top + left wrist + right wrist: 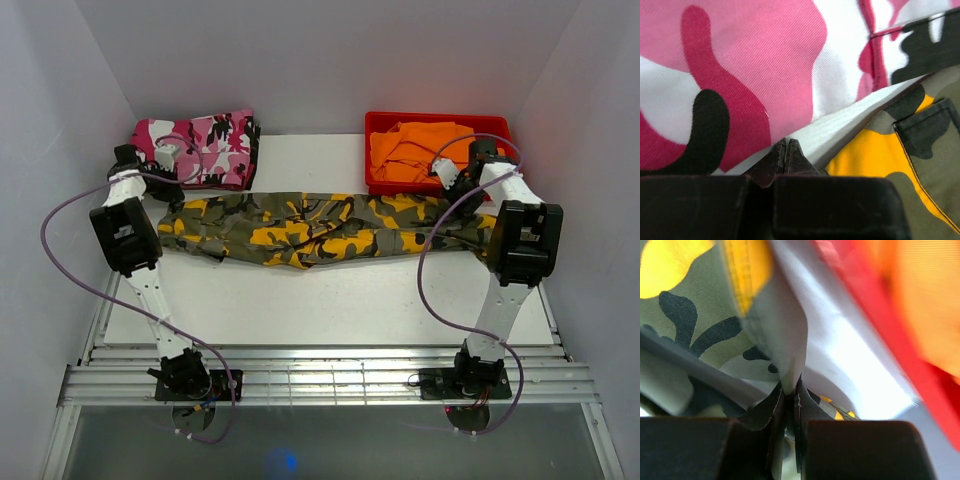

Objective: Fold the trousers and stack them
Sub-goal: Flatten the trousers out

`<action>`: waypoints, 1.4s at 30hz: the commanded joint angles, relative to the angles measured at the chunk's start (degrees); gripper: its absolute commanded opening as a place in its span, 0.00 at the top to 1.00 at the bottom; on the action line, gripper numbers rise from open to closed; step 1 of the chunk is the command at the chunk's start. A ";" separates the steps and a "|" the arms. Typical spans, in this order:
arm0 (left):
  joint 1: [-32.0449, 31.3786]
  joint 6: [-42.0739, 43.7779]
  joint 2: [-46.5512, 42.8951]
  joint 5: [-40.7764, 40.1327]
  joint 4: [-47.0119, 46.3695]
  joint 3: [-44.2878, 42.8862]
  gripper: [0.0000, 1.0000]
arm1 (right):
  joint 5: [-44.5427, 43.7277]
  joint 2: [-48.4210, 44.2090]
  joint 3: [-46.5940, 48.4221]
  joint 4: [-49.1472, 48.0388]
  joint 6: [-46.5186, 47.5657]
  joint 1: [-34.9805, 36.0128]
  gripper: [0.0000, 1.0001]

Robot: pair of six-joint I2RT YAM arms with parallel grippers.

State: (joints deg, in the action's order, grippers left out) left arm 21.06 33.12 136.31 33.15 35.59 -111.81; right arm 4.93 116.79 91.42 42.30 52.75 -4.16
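Left gripper (785,156): fingertips pressed together, no cloth seen between them, over a narrow bare strip of table (840,127). Pink camouflage trousers (765,75) lie just ahead and to its left. The trousers (320,230) have their hemmed edge just to its right.

Right gripper (790,395): clamped on a raised fold at the trousers' edge. Red bin (890,350) wall is close on its right, with an orange garment (935,300) inside. Open table lies behind both grippers, toward the bases.
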 commanded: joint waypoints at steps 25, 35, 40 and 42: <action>33.78 50.10 -56.58 28.75 44.74 33.35 1.00 | 9.49 -51.30 -21.61 32.29 42.16 -11.22 0.92; 43.89 52.32 -53.09 20.98 44.65 35.83 0.25 | 4.29 -62.75 -38.61 28.55 49.13 -11.74 0.10; 36.89 47.22 -50.44 25.66 43.61 28.32 0.17 | 9.74 -45.89 -23.16 26.78 38.24 -13.15 0.04; 28.57 35.56 -50.97 22.06 34.75 30.14 0.15 | 12.99 -36.93 -15.33 27.04 31.21 -13.24 0.07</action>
State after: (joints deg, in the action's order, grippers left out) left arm 59.51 79.05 86.65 53.93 74.89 -81.58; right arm 12.60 71.11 67.68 72.36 93.58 -16.95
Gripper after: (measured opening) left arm 0.843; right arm 0.943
